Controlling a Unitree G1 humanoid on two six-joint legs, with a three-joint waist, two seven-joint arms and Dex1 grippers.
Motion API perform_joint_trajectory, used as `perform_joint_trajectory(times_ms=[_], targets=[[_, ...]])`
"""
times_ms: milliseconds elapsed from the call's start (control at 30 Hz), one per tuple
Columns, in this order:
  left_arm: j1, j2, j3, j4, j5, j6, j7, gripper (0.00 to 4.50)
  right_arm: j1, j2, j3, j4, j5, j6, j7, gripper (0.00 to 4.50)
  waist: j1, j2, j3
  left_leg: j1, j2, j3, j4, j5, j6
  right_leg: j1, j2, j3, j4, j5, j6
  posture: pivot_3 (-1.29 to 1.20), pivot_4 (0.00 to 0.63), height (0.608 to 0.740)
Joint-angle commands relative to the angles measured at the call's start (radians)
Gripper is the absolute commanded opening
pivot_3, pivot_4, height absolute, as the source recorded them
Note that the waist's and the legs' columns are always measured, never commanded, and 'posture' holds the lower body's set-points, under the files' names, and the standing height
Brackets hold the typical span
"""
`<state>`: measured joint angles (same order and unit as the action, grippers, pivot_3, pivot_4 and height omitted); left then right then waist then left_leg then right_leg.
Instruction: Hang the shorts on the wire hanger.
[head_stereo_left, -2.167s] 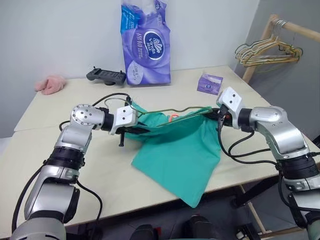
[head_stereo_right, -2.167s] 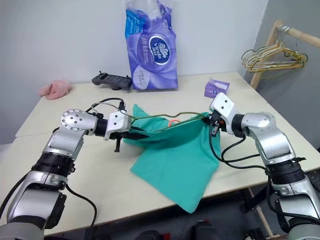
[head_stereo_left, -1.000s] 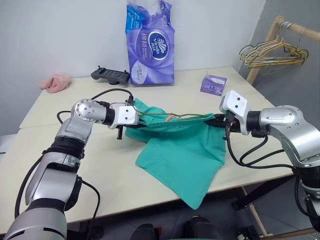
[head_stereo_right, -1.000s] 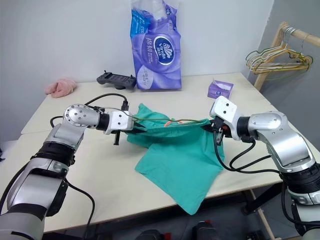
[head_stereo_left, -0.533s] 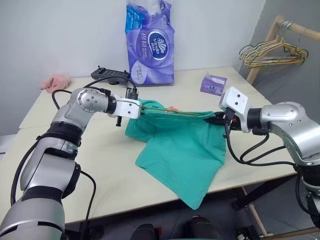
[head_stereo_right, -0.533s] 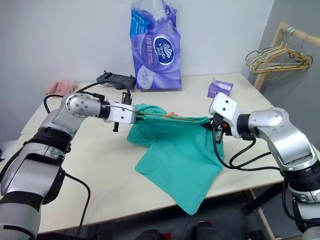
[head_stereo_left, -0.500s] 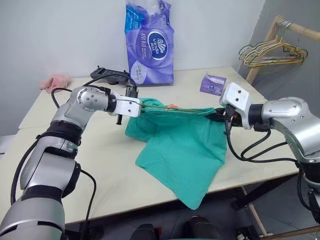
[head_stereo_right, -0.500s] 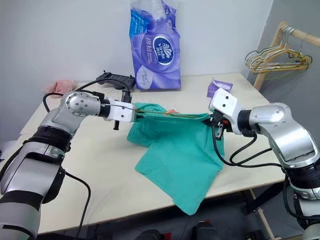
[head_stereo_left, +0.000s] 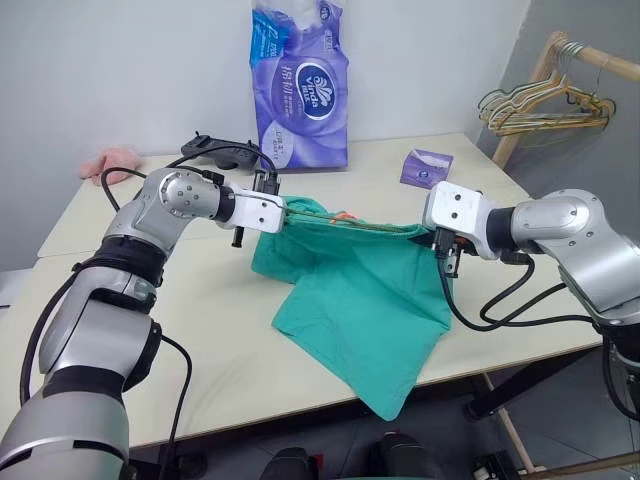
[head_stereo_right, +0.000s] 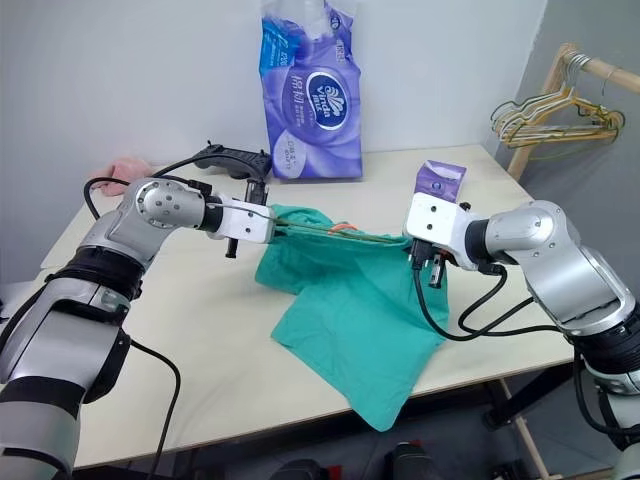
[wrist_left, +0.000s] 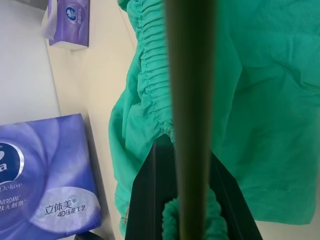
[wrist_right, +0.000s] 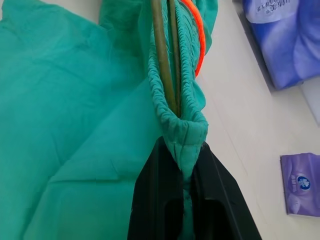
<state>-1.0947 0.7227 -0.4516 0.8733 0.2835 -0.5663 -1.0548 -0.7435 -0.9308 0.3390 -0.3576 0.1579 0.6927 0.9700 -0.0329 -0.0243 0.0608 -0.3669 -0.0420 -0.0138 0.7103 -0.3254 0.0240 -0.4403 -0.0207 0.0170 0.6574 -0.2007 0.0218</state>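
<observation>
The shorts (head_stereo_left: 360, 300) are lying at the middle of the counter (head_stereo_left: 200, 340), their waistband stretching between the left pincer (head_stereo_left: 282, 215) on the left and the right pincer (head_stereo_left: 432, 235) on the right, the wire hanger (head_stereo_left: 350, 224) running along that band, and one leg drooping over the counter's front edge. Behind them a tissue pack (head_stereo_left: 298, 85) is standing against the wall, with a controller (head_stereo_left: 222, 152) just left of it and a cloth (head_stereo_left: 105, 161) lying at the far left corner. A small packet (head_stereo_left: 422, 167) is sitting behind the right pincer, and a bunch of hangers (head_stereo_left: 540, 105) is hanging on a rack (head_stereo_left: 590, 60) off to the counter's right.
</observation>
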Motion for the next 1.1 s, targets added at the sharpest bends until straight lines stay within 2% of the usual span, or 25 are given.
perform_joint_trajectory(times_ms=[33, 367, 533, 633, 900, 1000, 1100], targets=[[-0.003, 0.089, -0.038, 0.126, 0.139, 0.114, 0.007, 0.0, 0.007, -0.073, -0.1, 0.018, -0.022, -0.069, 0.032, 0.04, -0.001, 0.0, 0.0, 0.0, 0.0, 0.0, 0.0, 0.0, 0.0, 0.0, 0.0, 0.0, 0.0, 0.0, 0.0, -0.11, 0.016, 0.74], [-0.044, 0.085, -0.075, 0.172, 0.153, 0.121, 0.055, 0.0, 0.042, -0.122, -0.124, 0.061, -0.018, -0.11, 0.053, 0.04, -0.002, 0.0, 0.0, 0.0, 0.0, 0.001, 0.0, 0.0, 0.0, 0.0, 0.001, 0.0, 0.0, 0.0, 0.0, -0.11, 0.019, 0.74], [-0.031, 0.041, -0.067, 0.157, 0.125, 0.123, 0.109, 0.0, -0.09, 0.026, -0.052, 0.047, -0.026, -0.044, -0.005, 0.04, -0.009, 0.0, 0.0, 0.001, 0.001, 0.001, 0.0, 0.0, 0.0, 0.0, 0.001, 0.0, 0.0, 0.0, 0.0, -0.12, 0.018, 0.74], [-0.021, 0.012, -0.062, 0.139, 0.115, 0.127, 0.121, 0.0, -0.167, 0.118, 0.012, 0.081, -0.087, -0.025, -0.048, 0.04, -0.022, 0.0, 0.0, 0.0, 0.001, 0.0, 0.0, 0.0, 0.0, -0.001, 0.001, 0.0, 0.0, 0.0, 0.0, -0.12, 0.019, 0.74], [-0.012, -0.037, -0.03, 0.09, 0.1, 0.167, 0.133, 0.0, -0.199, 0.184, 0.115, 0.105, -0.2, -0.072, -0.036, 0.04, -0.02, 0.0, 0.0, -0.002, 0.0, -0.001, 0.001, 0.0, 0.0, -0.001, -0.001, 0.0, 0.0, 0.0, 0.0, -0.11, 0.015, 0.74], [-0.018, -0.041, -0.025, 0.093, 0.105, 0.166, 0.151, 0.0, -0.186, 0.195, 0.136, 0.114, -0.213, -0.068, -0.009, 0.73, -0.023, 0.0, 0.0, -0.002, 0.0, -0.001, 0.001, 0.0, 0.0, -0.001, -0.001, 0.0, 0.0, 0.0, 0.0, -0.1, 0.007, 0.74], [-0.025, -0.045, -0.013, 0.097, 0.105, 0.166, 0.169, 0.0, -0.174, 0.202, 0.146, 0.112, -0.235, -0.076, -0.001, 1.72, -0.023, 0.0, 0.0, -0.002, 0.0, -0.001, 0.0, 0.0, 0.0, -0.001, -0.001, 0.0, 0.0, 0.0, 0.0, -0.1, 0.001, 0.74]])
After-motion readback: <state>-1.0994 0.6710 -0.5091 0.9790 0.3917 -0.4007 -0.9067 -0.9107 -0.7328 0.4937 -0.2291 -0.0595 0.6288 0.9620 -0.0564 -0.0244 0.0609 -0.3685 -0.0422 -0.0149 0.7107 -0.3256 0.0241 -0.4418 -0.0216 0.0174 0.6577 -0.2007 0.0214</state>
